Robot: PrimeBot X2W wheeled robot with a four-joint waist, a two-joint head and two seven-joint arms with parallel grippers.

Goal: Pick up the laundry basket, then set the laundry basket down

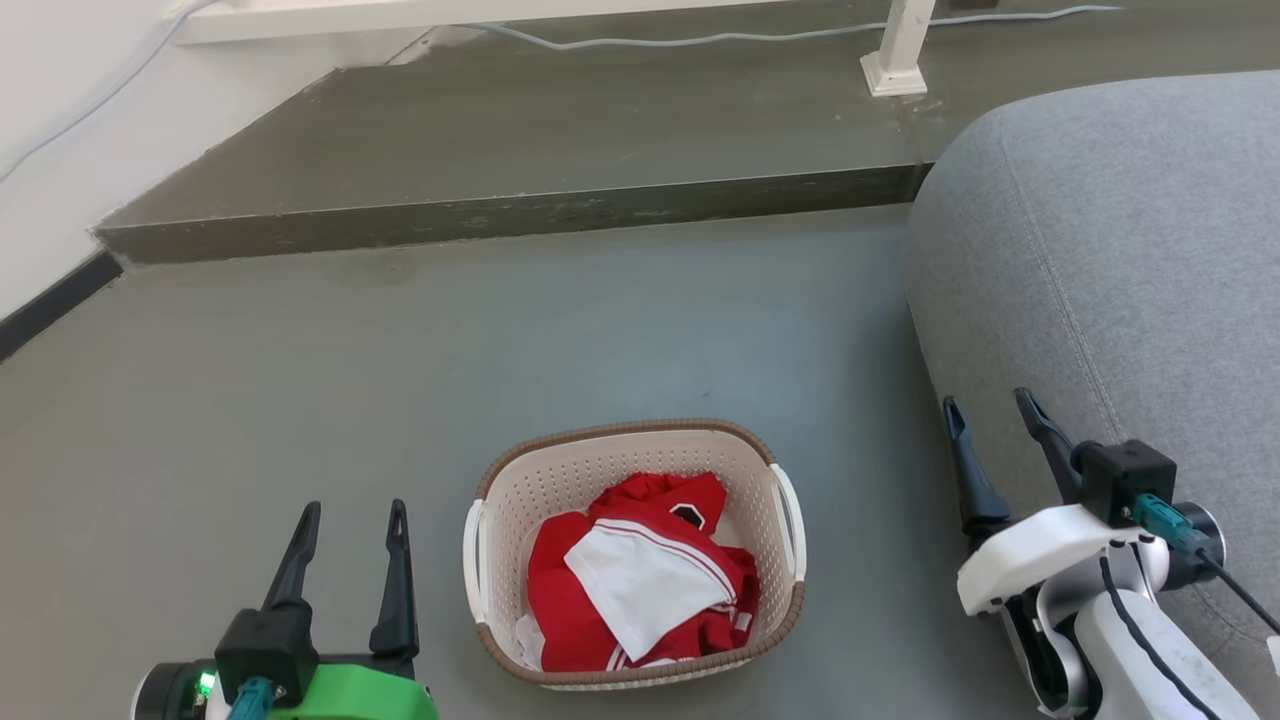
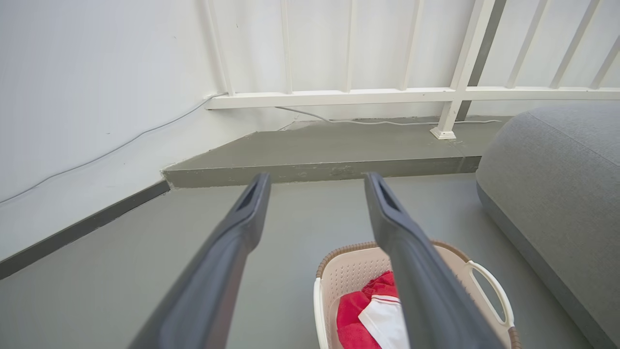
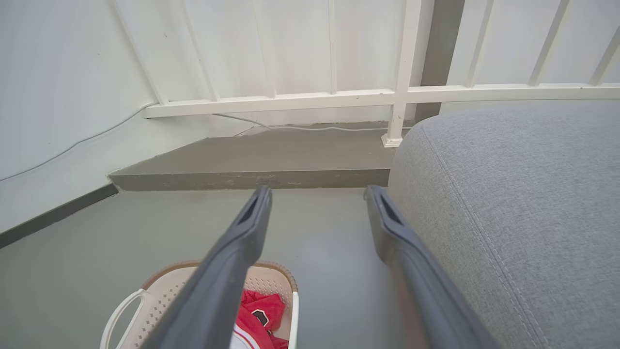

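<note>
The laundry basket (image 1: 560,480) stands on the grey floor, cream with perforated walls, a brown woven rim and two white side handles, holding red and white clothes (image 1: 640,575). My left gripper (image 1: 350,510) hovers open to the basket's left, nothing between its fingers. My right gripper (image 1: 990,405) is open to the basket's right, beside the grey sofa. The basket (image 2: 346,271) shows low in the left wrist view, partly behind one finger of my left gripper (image 2: 315,182). The right wrist view shows the basket (image 3: 164,291) at bottom left, below my right gripper (image 3: 317,193).
A grey fabric sofa (image 1: 1120,260) fills the right side. A raised concrete step (image 1: 500,215) crosses the floor ahead, with a white railing post (image 1: 900,50) and a cable on it. A white wall with a dark skirting (image 1: 55,300) runs at the left.
</note>
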